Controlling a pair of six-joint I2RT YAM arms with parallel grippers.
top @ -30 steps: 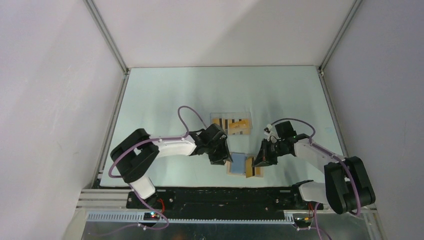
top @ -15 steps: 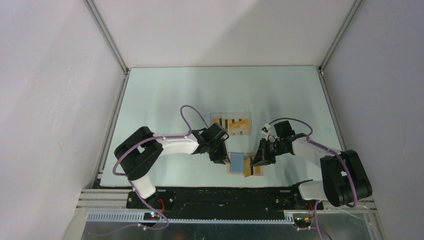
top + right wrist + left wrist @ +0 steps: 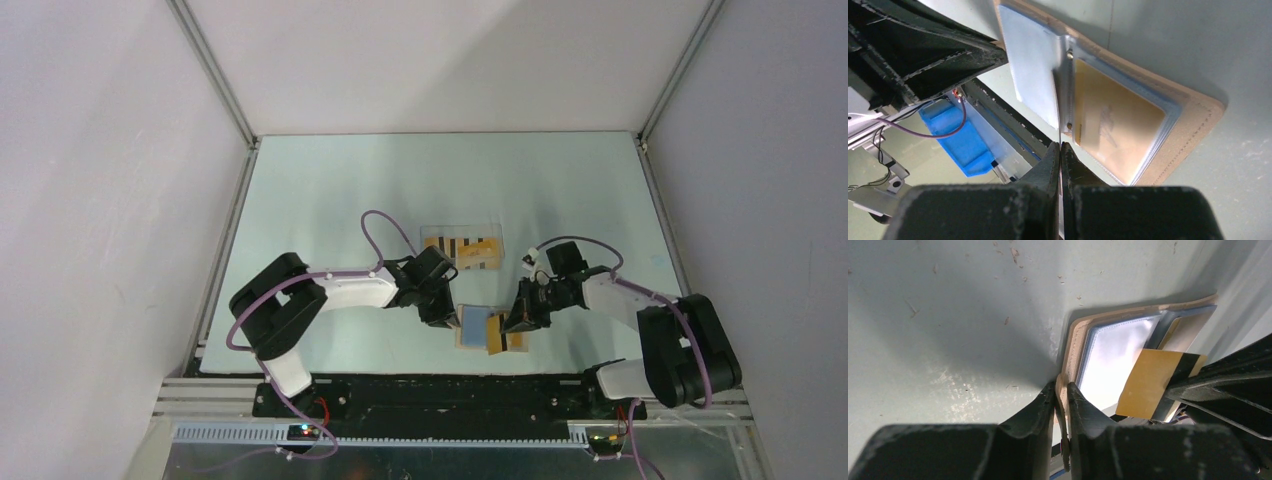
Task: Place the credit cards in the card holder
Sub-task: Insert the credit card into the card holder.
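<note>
The card holder (image 3: 474, 326) lies open near the table's front edge, tan outside with light blue panels. My left gripper (image 3: 448, 318) is shut on its left tan edge (image 3: 1062, 390), and the blue panel (image 3: 1113, 357) shows beyond the jaws. My right gripper (image 3: 514, 322) is shut on an orange credit card (image 3: 1148, 385) with a dark stripe, held tilted over the holder's middle. In the right wrist view that gripper (image 3: 1060, 146) shows the card edge-on at the holder's spine. Another orange card (image 3: 1115, 127) sits in the right sleeve.
A clear plastic tray (image 3: 462, 248) with several orange striped cards stands just behind the holder. The black rail along the table's front edge (image 3: 430, 385) is close below it. My left gripper's body (image 3: 923, 50) fills the right wrist view's upper left.
My right gripper has carried the card slightly left, over the holder's middle. My left gripper has closed further, still on the holder's edge.
</note>
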